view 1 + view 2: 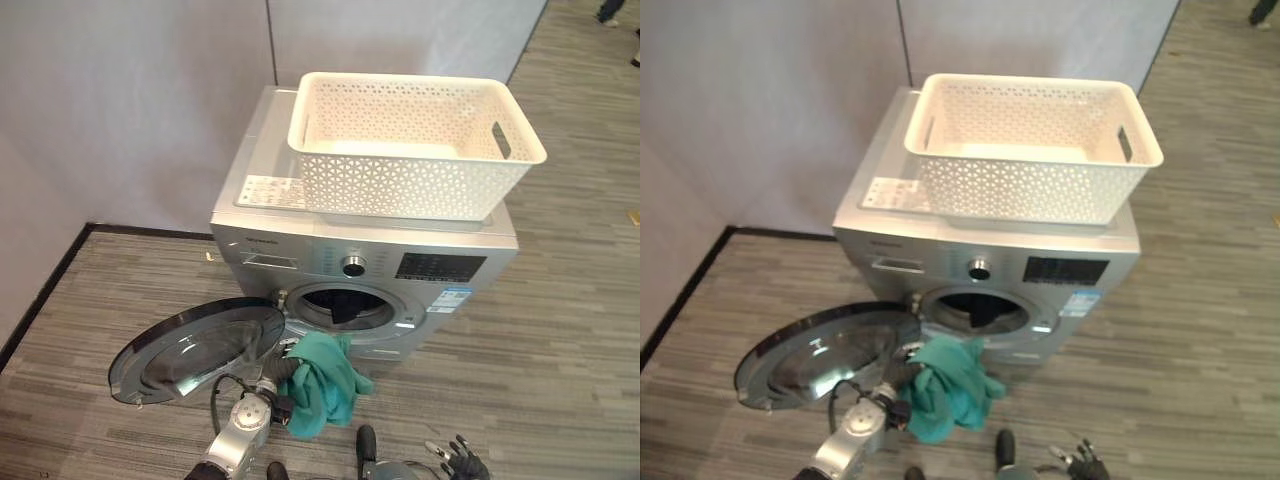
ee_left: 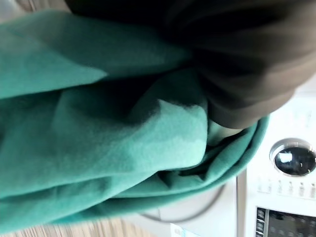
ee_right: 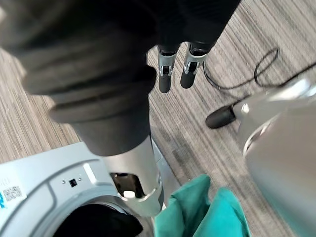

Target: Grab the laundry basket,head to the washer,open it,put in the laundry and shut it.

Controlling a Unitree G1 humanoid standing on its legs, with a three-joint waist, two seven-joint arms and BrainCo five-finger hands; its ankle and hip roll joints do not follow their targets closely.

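Note:
A silver washer (image 1: 370,265) stands against the wall with its round door (image 1: 195,345) swung open to the left. The white lattice laundry basket (image 1: 410,140) sits on top of it. A teal cloth (image 1: 318,385) hangs bunched just below the drum opening, where my left arm ends. It drapes over my left hand (image 2: 237,59) and hides the fingers. A dark garment (image 1: 345,303) lies inside the drum. My right hand (image 1: 462,462) hangs low at the lower right, fingers (image 3: 165,74) straight and holding nothing.
Grey partition walls (image 1: 150,110) close off the back and left, forming a corner beside the washer. The open door takes up the floor to the washer's left. A person's shoe (image 1: 610,12) shows far back on the right.

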